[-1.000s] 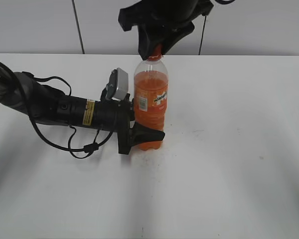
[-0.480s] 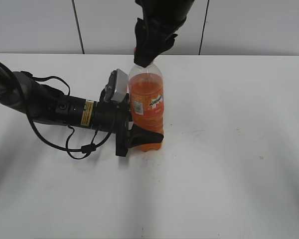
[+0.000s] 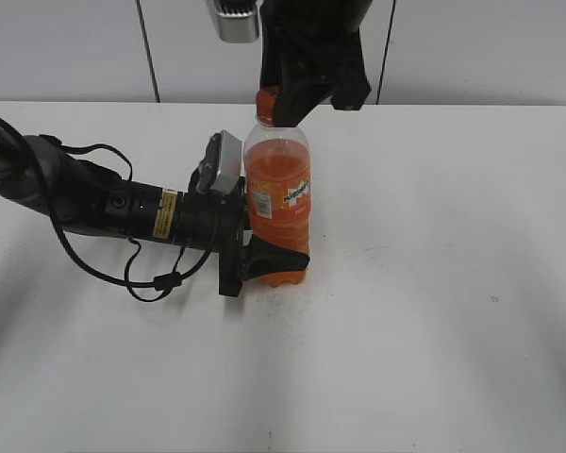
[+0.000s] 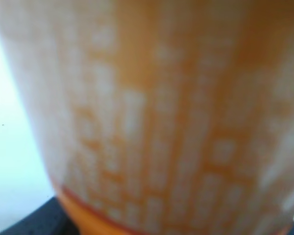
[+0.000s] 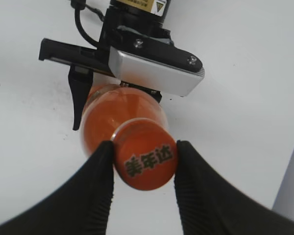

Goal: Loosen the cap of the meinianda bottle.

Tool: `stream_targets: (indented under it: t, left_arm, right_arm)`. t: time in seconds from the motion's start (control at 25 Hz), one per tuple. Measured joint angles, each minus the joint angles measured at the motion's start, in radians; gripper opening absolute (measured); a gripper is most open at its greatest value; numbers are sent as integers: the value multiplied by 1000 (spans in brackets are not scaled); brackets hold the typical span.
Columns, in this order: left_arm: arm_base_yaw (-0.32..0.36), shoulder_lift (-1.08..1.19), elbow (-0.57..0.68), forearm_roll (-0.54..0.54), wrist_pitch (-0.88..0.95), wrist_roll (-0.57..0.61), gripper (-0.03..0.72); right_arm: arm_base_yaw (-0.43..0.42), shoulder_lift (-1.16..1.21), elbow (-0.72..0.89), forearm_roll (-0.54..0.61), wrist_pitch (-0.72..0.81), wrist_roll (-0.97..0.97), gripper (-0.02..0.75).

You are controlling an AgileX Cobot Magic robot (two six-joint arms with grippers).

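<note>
— What surrounds the scene?
— A white tabletop (image 3: 434, 311) under a pale panelled wall (image 3: 66, 47).

— Where is the meinianda bottle (image 3: 278, 203)?
— Upright at frame centre, slightly tilted, its base clamped by the left claw (image 3: 264, 262) reaching in from the left.

— And above?
— The right claw (image 5: 143, 157) descends from the top edge, fingers closed on the orange cap (image 5: 145, 160).

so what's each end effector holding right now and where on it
The right end effector pinches the cap by its sides. The left end effector clamps the meinianda bottle low on its body, near the base.
</note>
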Motion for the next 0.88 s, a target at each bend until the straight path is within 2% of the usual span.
stream_targets:
  t: [0.16,0.32,0.6,0.88]
  left_arm:
    - [0,0,0,-4,1,1,400]
    - [0,0,0,-5,2,2,400]
    - [0,0,0,-5,2,2,400]
    - [0,0,0,-5,1,2,400]
  right_arm:
    - [0,-3,0,-6,2,-208,281]
    - [0,-3,-1,-7,0,-284,281]
    - [0,-3,-2,-4,-1,-292,281]
    - [0,-3,-2,-3,-1,-192,283]
